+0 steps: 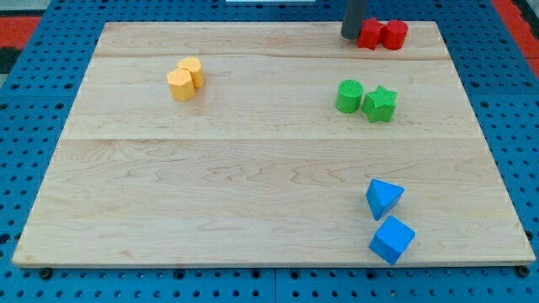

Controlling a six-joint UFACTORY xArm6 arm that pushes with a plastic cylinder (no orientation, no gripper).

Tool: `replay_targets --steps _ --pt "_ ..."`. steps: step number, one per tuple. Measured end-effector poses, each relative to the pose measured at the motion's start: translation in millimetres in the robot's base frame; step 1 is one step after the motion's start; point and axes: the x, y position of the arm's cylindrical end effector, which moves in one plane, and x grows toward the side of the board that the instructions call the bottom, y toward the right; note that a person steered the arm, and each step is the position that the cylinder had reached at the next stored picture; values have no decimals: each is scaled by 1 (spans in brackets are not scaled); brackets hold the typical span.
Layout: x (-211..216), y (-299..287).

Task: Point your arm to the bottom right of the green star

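Wooden board point(253, 168) carries everything, and my tip point(350, 37) rests near its top edge, holding nothing, touching the red blocks point(381, 34). From my tip, the green star point(380, 103) lies down and slightly right

My surface point(253, 177) is pale planked wood, matt, with visible grain, lying on a blue perforated panel point(25, 151) that looks like hard plastic or painted metal. The green star point(380, 104) and green cylinder point(349, 96) show a finely ribbed matt finish; the blue blocks point(387, 220) look smooth. My tip point(351, 36) is dull dark grey.
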Motion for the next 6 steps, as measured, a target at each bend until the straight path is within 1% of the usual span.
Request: replay_targets --steps 1,2,3,4,5,6 --pt "40 0" --pt "55 61" --pt "88 111" --pt "146 124" --pt "210 68" --pt "201 26"
